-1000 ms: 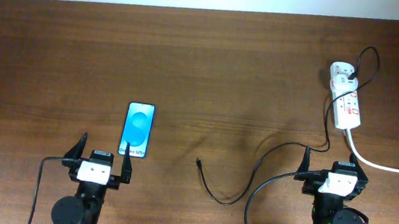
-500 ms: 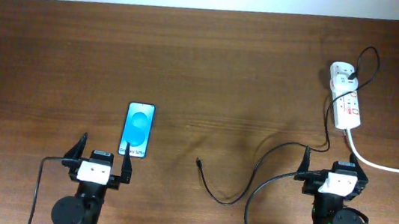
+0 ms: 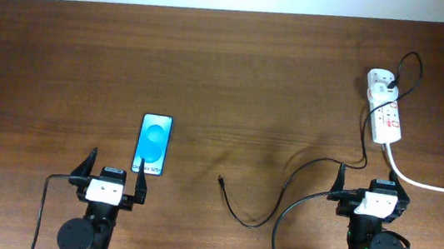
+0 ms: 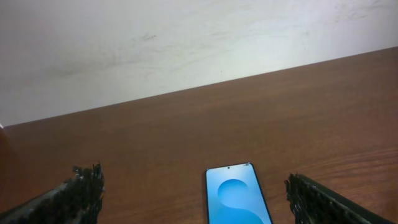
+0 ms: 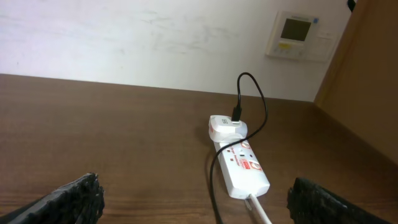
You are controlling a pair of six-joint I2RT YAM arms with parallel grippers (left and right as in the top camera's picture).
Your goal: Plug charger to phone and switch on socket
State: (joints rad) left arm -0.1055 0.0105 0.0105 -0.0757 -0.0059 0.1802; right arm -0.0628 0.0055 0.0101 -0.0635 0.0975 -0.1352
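At the near edge of the bench [image 3: 211,73] my two arms sit side by side, and both of my grippers stand with their fingers wide apart, holding nothing. My left gripper [image 3: 117,164] is toward the near left part of the bench, and from its wrist camera I see the same left gripper [image 4: 194,176] framing bare wood with the phone [image 4: 236,200] lying flat between the two fingers and a little beyond them. From overhead the phone [image 3: 153,144] lies screen up, its blue display lit, its long side running from near to far, its near end just beside my left gripper's inner finger; whether they touch I cannot tell. My right gripper [image 3: 368,185] is toward the near right part of the bench, and its wrist view shows the right gripper [image 5: 196,185] pointing at the socket [image 5: 239,165]. The socket [image 3: 383,109] lies by the far right corner, well apart from the phone, with its white cord [image 3: 425,183] running off toward the right edge. The charger [image 3: 251,225] has its black plug [image 3: 397,77] seated in the far end of the socket; its cable loops out past the socket, comes down along its left side, passes close by my right gripper and curves along the near middle of the bench. Its connector tip [image 3: 221,179] lies loose on the wood between the two arms, apart from the phone. On the wall beyond, a small white panel [image 5: 297,34] shows in the right wrist view.
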